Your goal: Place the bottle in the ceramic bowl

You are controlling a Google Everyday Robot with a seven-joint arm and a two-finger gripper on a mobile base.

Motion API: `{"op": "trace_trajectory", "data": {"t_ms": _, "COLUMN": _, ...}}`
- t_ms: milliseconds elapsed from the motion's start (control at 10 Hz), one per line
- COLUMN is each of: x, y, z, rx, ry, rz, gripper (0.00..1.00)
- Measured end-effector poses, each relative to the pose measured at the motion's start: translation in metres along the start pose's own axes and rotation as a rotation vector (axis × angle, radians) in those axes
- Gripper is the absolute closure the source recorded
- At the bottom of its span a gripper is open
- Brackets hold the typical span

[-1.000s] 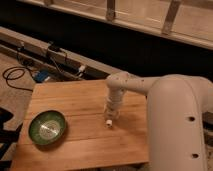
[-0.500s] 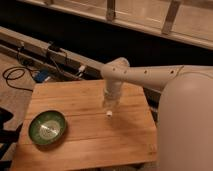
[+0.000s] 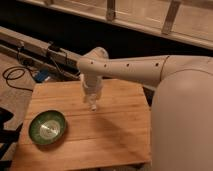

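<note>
- The tool hangs over the middle of the wooden bench, a bit to the far side. It points straight down.
- The tool is clenched tight. A small white thing sticks out under it, and that looks like the bottle. So the tool seems to be gripping the bottle near its top.
- The bottle hangs upright. Its low end is well above the bench top. It does not touch the wood.
- The green bowl sits on the near left part of the bench, well apart from the bottle. Nothing is in it.
- The big white arm comes in from the right.
- I think the bottle is light, because it is small and plastic. It is smooth and thin, so it could slip or swing in the grip.
- A good place to hold it is around the body, just under the cap, with the sides squeezed flat.
- Plastic can bend a little, so a very hard squeeze is not needed.
- The bowl looks hard and shiny. It could chip or slide if it gets bumped, so the bottle should go in low and slow.
- The bowl is wider than the bottle is long, so the bottle should fit lying down inside.
</note>
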Motion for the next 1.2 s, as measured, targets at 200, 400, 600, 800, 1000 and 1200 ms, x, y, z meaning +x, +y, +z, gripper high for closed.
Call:
{"op": "trace_trajectory", "data": {"t_ms": 200, "x": 0.0, "y": 0.022, "z": 0.0, "rx": -0.045, "ry": 0.004, "rz": -0.071, "gripper": 1.0}}
{"op": "trace_trajectory", "data": {"t_ms": 400, "x": 0.0, "y": 0.034, "z": 0.001, "rx": -0.055, "ry": 0.022, "rz": -0.098, "gripper": 1.0}}
{"op": "trace_trajectory", "data": {"t_ms": 600, "x": 0.002, "y": 0.03, "z": 0.001, "rx": -0.049, "ry": 0.025, "rz": -0.092, "gripper": 1.0}}
{"op": "trace_trajectory", "data": {"t_ms": 800, "x": 0.001, "y": 0.032, "z": 0.001, "rx": -0.052, "ry": 0.026, "rz": -0.096, "gripper": 1.0}}
{"op": "trace_trajectory", "data": {"t_ms": 1000, "x": 0.001, "y": 0.031, "z": 0.004, "rx": -0.043, "ry": 0.039, "rz": -0.116, "gripper": 1.0}}
{"op": "trace_trajectory", "data": {"t_ms": 1200, "x": 0.005, "y": 0.055, "z": 0.012, "rx": -0.022, "ry": 0.067, "rz": -0.237, "gripper": 1.0}}
